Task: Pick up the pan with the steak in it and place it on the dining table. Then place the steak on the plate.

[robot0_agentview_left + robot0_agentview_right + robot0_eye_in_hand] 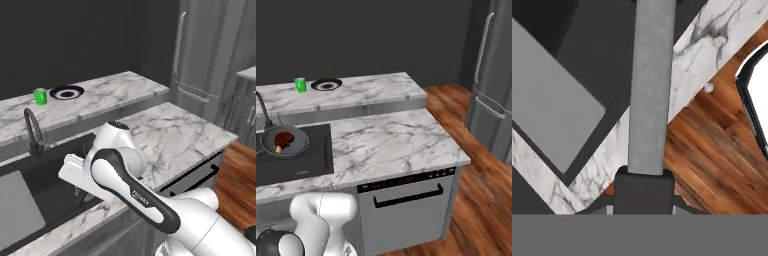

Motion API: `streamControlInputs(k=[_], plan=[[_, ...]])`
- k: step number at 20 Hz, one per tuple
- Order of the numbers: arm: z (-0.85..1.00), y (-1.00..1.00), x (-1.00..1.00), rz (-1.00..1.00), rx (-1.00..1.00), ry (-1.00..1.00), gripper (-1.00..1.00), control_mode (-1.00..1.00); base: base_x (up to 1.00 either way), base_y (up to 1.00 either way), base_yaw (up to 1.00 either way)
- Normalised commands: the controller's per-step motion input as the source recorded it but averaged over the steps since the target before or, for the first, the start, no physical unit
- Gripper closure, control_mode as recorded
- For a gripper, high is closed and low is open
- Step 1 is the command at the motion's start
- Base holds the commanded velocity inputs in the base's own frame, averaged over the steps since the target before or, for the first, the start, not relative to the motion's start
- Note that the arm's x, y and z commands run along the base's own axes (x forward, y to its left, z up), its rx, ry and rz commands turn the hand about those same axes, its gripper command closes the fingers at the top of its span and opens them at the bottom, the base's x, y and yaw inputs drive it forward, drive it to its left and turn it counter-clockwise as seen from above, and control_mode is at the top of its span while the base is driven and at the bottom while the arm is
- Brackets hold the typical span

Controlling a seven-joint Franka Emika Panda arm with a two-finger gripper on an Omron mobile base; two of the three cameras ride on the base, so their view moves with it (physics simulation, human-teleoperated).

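Your tool (644, 192) is clamped narrow on the long straight handle (652, 85) of the small round dark grey frying pan (284, 141), which hangs over the dark sink (296, 155) of the white-and-grey veined marble table (391, 142). The small reddish-brown steak (283, 139) lies inside the pan. On the raised far ledge you see the round flat dark plate (326, 84), with a green cup (300, 85) just beside it.
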Motion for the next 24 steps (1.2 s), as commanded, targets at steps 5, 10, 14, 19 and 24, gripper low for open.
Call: streamControlInputs(k=[5, 10, 14, 19, 24], plan=[[0.0, 0.0, 0.0, 0.0, 0.0, 0.0, 1.0, 1.0, -0.09, 0.0, 0.5], [0.0, 0.0, 0.0, 0.0, 0.0, 0.0, 1.0, 1.0, -0.09, 0.0, 0.5], [0.0, 0.0, 0.0, 0.0, 0.0, 0.0, 1.0, 1.0, -0.05, -0.02, 0.33], [0.0, 0.0, 0.0, 0.0, 0.0, 0.0, 1.0, 1.0, 0.0, -0.42, 0.01], [0.0, 0.0, 0.0, 0.0, 0.0, 0.0, 1.0, 1.0, 0.0, -0.98, 0.03]])
